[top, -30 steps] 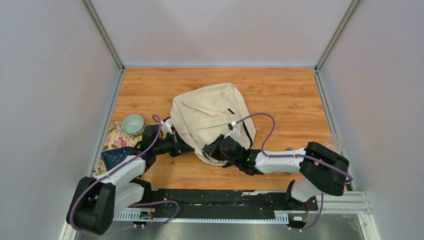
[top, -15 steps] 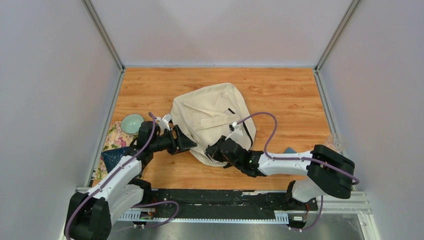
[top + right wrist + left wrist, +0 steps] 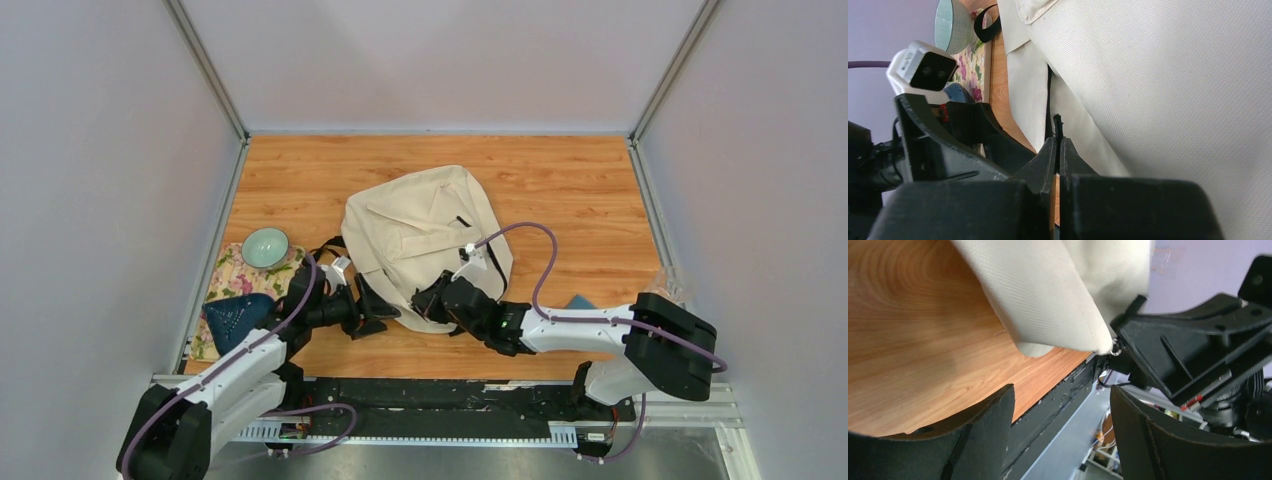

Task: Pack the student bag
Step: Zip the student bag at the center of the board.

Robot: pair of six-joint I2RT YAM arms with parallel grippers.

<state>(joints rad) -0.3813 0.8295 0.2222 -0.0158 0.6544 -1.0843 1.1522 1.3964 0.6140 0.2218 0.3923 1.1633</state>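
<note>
Since half a second before, the left arm had moved slightly nearer, keeping the left gripper (image 3: 383,314) at about the same height by the near left corner of the student bag (image 3: 420,225); the right arm had barely shifted. The bag lay flat on the wooden table (image 3: 590,190), about mid-table, its near edge towards both arms. In the left wrist view the left gripper (image 3: 1060,400) had its fingers (image 3: 993,415) spread wide. The cream corner of the bag (image 3: 1048,290) hung just beyond them, not touched by either finger. The right gripper (image 3: 1193,355) sat right against that corner.

The right gripper (image 3: 428,298) was at the bag's near edge, beside the left one. Its wrist view showed the fingers (image 3: 1048,155) pressed together on a thin black tab (image 3: 1057,122) that stuck up out of the fabric (image 3: 1173,75); whether it was a zipper pull could not be told.

On the left side of the table, a teal bowl (image 3: 265,247) rested on a floral cloth (image 3: 228,278), with a dark blue triangular item (image 3: 235,318) nearer on the same cloth. A black strap loop (image 3: 330,246) lay between the bowl and the bag.
</note>
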